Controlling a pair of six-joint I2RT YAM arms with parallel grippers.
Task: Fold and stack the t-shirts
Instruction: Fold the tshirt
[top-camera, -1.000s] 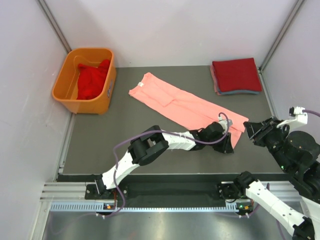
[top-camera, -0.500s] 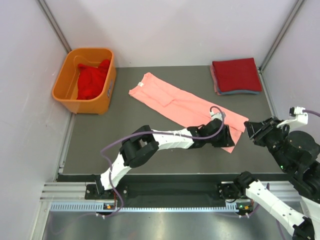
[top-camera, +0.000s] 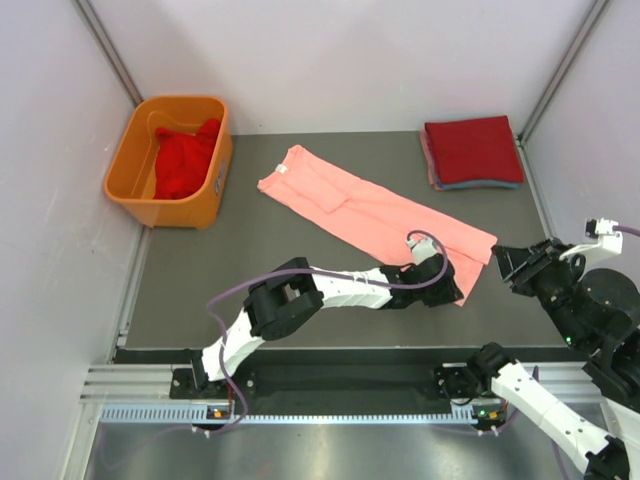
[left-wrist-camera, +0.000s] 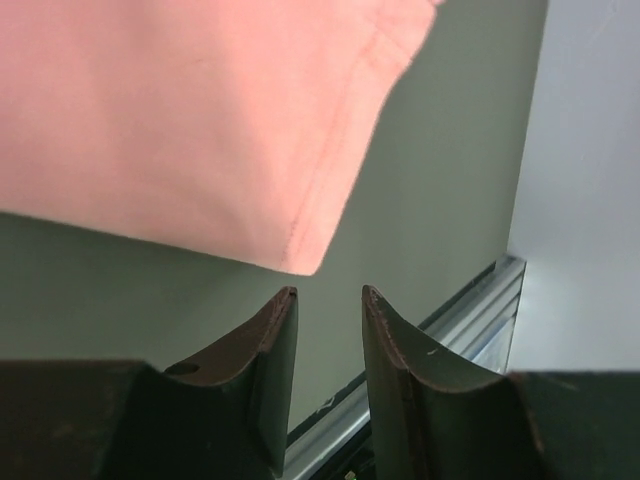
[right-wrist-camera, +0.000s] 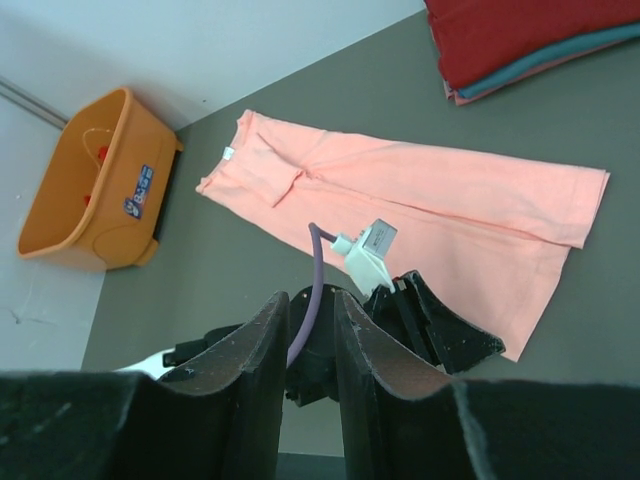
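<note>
Folding of the salmon-pink t-shirt (top-camera: 370, 210) is being judged the step in hand. The garment is lying flat as a long diagonal strip on the table (top-camera: 220, 280). The left gripper (left-wrist-camera: 329, 292) is being held low at the near hem corner (left-wrist-camera: 300, 262), jaws narrowly parted and empty. The corner is lying just ahead of the tips, not between them. A slight advance and a closing are being called for next. The right gripper (right-wrist-camera: 312, 298) is being held apart to the right, narrowly parted, holding nothing. The folded stack (top-camera: 472, 150) is lying at the far right corner.

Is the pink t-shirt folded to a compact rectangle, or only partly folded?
Partly: the pink t-shirt is folded lengthwise and lies as one long strip.
</note>
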